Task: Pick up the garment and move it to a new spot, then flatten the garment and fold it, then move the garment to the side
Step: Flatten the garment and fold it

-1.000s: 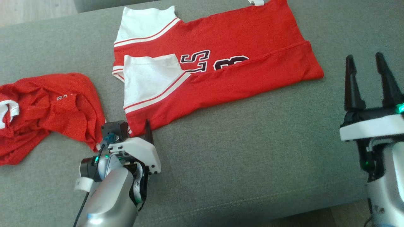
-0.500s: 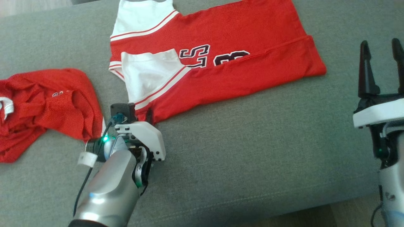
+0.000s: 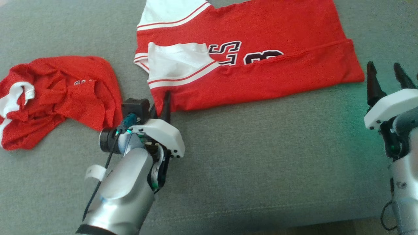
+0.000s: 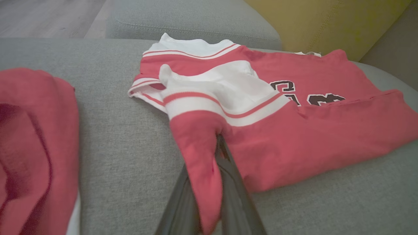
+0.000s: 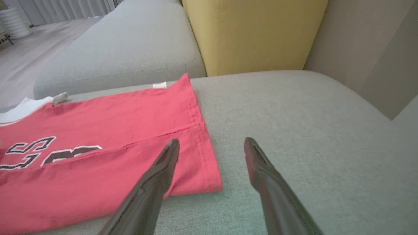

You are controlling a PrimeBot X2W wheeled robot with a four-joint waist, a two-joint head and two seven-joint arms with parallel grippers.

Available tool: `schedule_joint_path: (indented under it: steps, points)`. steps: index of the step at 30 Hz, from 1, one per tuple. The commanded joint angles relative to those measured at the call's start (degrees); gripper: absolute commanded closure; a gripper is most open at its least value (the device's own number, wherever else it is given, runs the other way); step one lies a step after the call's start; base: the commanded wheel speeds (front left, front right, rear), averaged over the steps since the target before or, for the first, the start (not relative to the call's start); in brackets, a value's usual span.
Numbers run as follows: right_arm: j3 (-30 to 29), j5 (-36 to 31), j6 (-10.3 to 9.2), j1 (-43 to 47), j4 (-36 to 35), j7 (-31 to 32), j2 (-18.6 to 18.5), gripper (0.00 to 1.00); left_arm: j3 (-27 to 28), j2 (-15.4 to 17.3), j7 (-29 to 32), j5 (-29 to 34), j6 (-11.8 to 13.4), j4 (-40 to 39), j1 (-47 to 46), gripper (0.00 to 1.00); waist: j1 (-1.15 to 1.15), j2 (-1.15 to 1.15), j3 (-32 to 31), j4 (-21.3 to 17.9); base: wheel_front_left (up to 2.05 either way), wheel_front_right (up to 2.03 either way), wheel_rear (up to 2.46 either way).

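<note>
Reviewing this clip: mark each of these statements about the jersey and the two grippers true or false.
1. The left gripper has its fingers shut on a corner of the folded jersey. True.
2. The right gripper is clamped on the jersey too. False: its fingers are apart and hold nothing, off the jersey's right end.
3. A crumpled red garment lies to the left of the jersey. True.
4. The jersey rests on a wooden table. False: it lies on a grey sofa cushion.
</note>
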Motion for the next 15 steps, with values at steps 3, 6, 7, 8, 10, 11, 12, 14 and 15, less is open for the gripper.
schedule_joint_path:
  steps: [3, 6, 7, 8, 10, 11, 12, 14, 15]
  points:
    - [-0.1, -0.8, 0.37, -3.6, 3.3, 2.1, -0.7, 0.00, 0.0, 0.9, -0.3, -0.2, 0.5, -4.0, -2.0, 1.00, 0.00, 0.00, 0.8, 1.4, 0.00, 0.00, 0.00]
    - [-1.4, -2.3, 0.37, -5.6, 7.7, 3.4, -1.1, 0.00, -1.2, 0.9, 0.1, -0.4, 1.0, -6.0, -2.2, 1.00, 0.00, 0.00, 1.4, 2.0, 0.00, 0.00, 0.00]
    - [-2.0, -2.7, 0.37, -6.4, 9.1, 3.8, -1.2, 0.00, -1.6, 0.9, 0.2, -0.3, 1.2, -6.6, -2.3, 1.00, 0.00, 0.00, 1.7, 2.2, 0.00, 0.00, 0.00]
    - [-2.6, -3.0, 0.37, -7.2, 10.5, 4.2, -1.2, 0.00, -1.9, 0.9, 0.4, -0.3, 1.4, -7.2, -2.4, 1.00, 0.00, 0.00, 2.0, 2.3, 0.00, 0.00, 0.00]
    - [-3.8, -3.2, 0.37, -9.7, 13.9, 5.1, -1.2, 0.00, -2.6, 0.9, 0.6, -0.1, 2.0, -9.0, -2.7, 1.00, 0.00, 0.00, 3.2, 2.7, 0.00, 0.00, 0.00]
    - [-4.0, -3.2, 0.37, -10.5, 14.9, 5.3, -1.3, 0.00, -2.7, 0.9, 0.7, 0.0, 2.2, -9.6, -2.8, 1.00, 0.00, 0.00, 3.7, 2.8, 0.00, 0.00, 0.00]
    - [-3.9, -3.2, 0.37, -11.2, 15.8, 5.5, -1.5, 0.00, -2.8, 0.9, 0.8, 0.2, 2.4, -10.2, -3.0, 1.00, 0.00, 0.00, 4.2, 2.9, 0.00, 0.00, 0.00]
    - [-3.9, -2.9, 0.37, -12.6, 17.6, 5.7, -1.8, 0.00, -2.9, 1.2, 1.0, 0.4, 2.7, -11.2, -3.2, 1.00, 0.00, 0.00, 5.1, 3.1, 0.00, 0.00, 0.00]
    - [-3.9, -2.7, 0.37, -13.3, 18.5, 5.9, -2.0, 0.00, -3.0, 1.4, 1.1, 0.5, 2.8, -11.7, -3.3, 1.00, 0.00, 0.00, 5.5, 3.1, 0.00, 0.00, 0.00]
